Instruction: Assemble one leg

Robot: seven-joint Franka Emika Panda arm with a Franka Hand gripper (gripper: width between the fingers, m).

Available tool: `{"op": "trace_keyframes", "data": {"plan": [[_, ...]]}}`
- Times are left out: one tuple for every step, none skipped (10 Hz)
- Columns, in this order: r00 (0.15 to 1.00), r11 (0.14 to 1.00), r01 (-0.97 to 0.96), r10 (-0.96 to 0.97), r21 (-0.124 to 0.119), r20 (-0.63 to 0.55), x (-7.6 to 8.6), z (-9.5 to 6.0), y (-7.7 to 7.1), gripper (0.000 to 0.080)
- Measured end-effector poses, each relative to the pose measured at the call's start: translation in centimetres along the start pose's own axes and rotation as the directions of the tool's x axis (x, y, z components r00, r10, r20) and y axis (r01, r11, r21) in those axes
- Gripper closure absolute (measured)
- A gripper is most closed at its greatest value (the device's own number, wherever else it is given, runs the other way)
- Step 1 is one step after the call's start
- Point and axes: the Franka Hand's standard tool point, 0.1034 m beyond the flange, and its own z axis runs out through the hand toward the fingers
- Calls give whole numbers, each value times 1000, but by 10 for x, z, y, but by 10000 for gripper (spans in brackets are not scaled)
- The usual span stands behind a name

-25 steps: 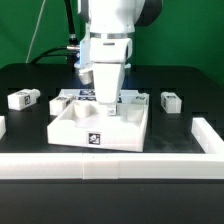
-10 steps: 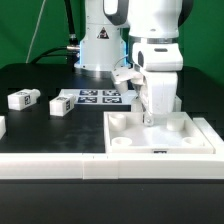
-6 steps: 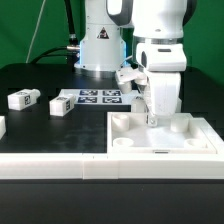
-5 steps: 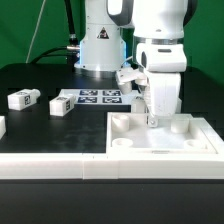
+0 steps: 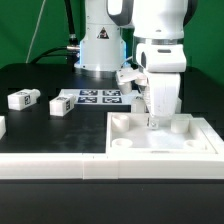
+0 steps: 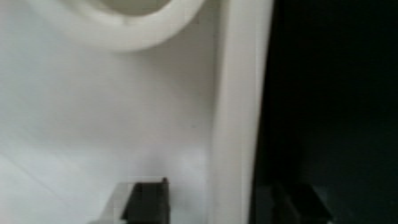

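Observation:
The large white tray-like part (image 5: 160, 150) sits at the front on the exterior view's right, pushed into the corner of the white rail. My gripper (image 5: 153, 122) reaches down at its far wall. In the wrist view the gripper (image 6: 222, 200) straddles that upright wall (image 6: 240, 120), with one dark finger (image 6: 146, 200) inside over the tray floor and the other outside against the black table. Small gaps show on both sides, so it looks open. A corner hole (image 6: 134, 20) lies ahead. Two legs (image 5: 22, 98) (image 5: 62, 104) lie on the exterior view's left.
The marker board (image 5: 95, 97) lies flat behind the tray, in front of the robot base. A white rail (image 5: 60, 168) runs along the table's front and turns back on the exterior view's right (image 5: 210, 130). A further white piece shows at the left edge (image 5: 2, 125).
Since 2.5 s ago the tray has been moved from the middle to the front right corner. Over the last second the gripper shifted slightly right and has since held still.

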Motion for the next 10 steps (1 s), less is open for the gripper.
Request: {"op": "trace_keyframes", "data": {"plan": [[1000, 1000, 0, 0, 0, 0, 0, 0, 0, 384], [1000, 1000, -1, 1, 0, 0, 0, 0, 0, 384], [1000, 1000, -1, 1, 0, 0, 0, 0, 0, 217], [1000, 1000, -1, 1, 0, 0, 0, 0, 0, 171], [1000, 1000, -1, 1, 0, 0, -1, 0, 0, 154], [1000, 1000, -1, 1, 1, 0, -1, 0, 0, 154], [1000, 1000, -1, 1, 1, 0, -1, 0, 0, 151], [1000, 1000, -9, 9, -3, 0, 0, -2, 0, 151], [1000, 1000, -25, 25, -16, 2, 2, -14, -2, 150], [999, 999, -36, 36, -26, 4, 4, -26, -6, 150]]}}
